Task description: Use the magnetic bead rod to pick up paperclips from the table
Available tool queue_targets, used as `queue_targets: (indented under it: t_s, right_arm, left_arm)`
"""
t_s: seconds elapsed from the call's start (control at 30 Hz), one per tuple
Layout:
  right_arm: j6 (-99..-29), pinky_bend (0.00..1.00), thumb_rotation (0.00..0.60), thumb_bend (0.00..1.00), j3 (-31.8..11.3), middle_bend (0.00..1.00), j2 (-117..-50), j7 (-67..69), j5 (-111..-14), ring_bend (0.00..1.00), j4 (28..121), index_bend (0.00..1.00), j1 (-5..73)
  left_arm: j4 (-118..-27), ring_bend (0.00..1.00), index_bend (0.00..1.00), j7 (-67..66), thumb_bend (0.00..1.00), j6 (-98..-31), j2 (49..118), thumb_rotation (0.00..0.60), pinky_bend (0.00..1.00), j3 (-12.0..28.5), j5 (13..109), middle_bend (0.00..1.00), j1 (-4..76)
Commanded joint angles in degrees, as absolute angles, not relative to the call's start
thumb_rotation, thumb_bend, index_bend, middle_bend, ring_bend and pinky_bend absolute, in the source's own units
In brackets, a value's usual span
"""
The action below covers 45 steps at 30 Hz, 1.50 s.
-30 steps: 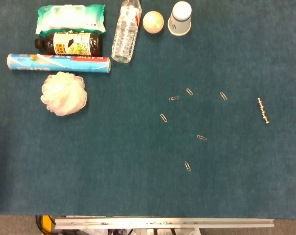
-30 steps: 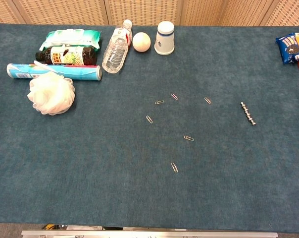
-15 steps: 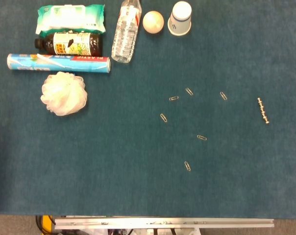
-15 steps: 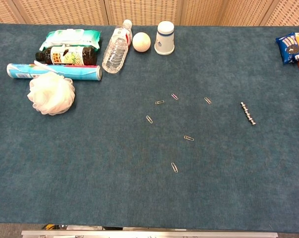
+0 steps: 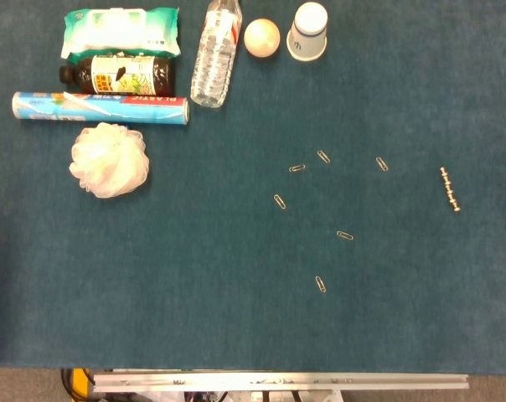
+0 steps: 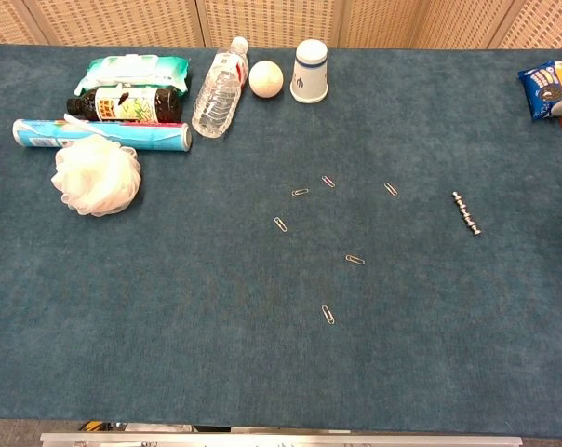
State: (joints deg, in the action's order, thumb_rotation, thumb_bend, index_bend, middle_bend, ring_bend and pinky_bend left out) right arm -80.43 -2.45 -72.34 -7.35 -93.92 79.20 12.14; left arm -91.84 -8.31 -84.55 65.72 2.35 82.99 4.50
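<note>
While standing upside down, paper cup [image 6: 309,70] mouth stays hidden; water bottle [image 6: 218,89] looks empty.

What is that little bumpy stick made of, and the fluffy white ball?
The rod looks like shiny silver metal: a row of small beads that glint against the cloth. The puff looks like soft white plastic mesh, bunched into ruffles, probably a bath sponge. Neither can be told for sure from here.

table [image 5: 194,285]: blue cloth | paperclips [image 5: 320,284] scattered mid | bead rod [image 5: 450,189] right | bottles [image 5: 215,52], sponge [image 5: 109,159] far-left
</note>
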Motion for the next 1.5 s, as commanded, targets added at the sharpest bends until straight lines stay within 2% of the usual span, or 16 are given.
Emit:
queue_targets:
  t_s: [0.03,0.17,0.63,0.83,1.07,1.27,1.5]
  right_arm:
    - [-82.2,0.34,0.600,0.00,-1.7,0.29,-74.6,-6.0,-97.2,0.19,75.0,0.33,13.4]
    - [-82.3,0.34,0.600,0.00,-1.1,0.29,-75.6,-5.6,-98.3,0.18,72.5,0.36,14.1]
    - [-78.9,0.34,0.600,0.00,-0.1,0.29,-77.3,-6.8,-97.4,0.18,69.8,0.39,15.7]
    - [-76.7,0.34,0.600,0.00,-0.2,0.29,-77.5,-8.5,-96.5,0.18,70.3,0.39,16.9]
    - [-73.2,0.34,0.600,0.05,-1.0,0.29,-78.2,-10.4,-93.9,0.18,71.5,0.42,18.3]
    - [-69.3,0.34,0.600,0.06,-2.3,0.29,-78.7,-15.1,-88.7,0.17,75.1,0.43,18.7]
    - [-68.3,0.34,0.600,0.05,-2.8,0.29,-80.8,-17.1,-86.8,0.17,75.8,0.44,19.3]
  left_arm:
    - [-91.8,0.36,0.42,-8.4,0.14,-84.5,65.8,0.600,0.53,2.3,83.0,0.43,4.5]
    - [-91.9,0.36,0.42,-8.8,0.14,-84.4,65.8,0.600,0.53,2.4,82.8,0.43,4.6]
    - [-91.8,0.36,0.42,-9.3,0.14,-84.1,66.1,0.600,0.53,2.4,82.5,0.44,4.7]
    - [-91.8,0.36,0.42,-9.4,0.14,-84.0,66.1,0.600,0.53,2.4,82.5,0.43,4.7]
    - [-91.8,0.36,0.42,-9.4,0.14,-84.1,66.1,0.600,0.53,2.4,82.5,0.43,4.6]
    - [-91.8,0.36,0.42,-9.0,0.14,-84.2,66.0,0.600,0.53,2.3,82.7,0.44,4.5]
    - [-91.7,0.36,0.42,-8.8,0.14,-84.2,65.9,0.600,0.53,2.3,82.9,0.43,4.5]
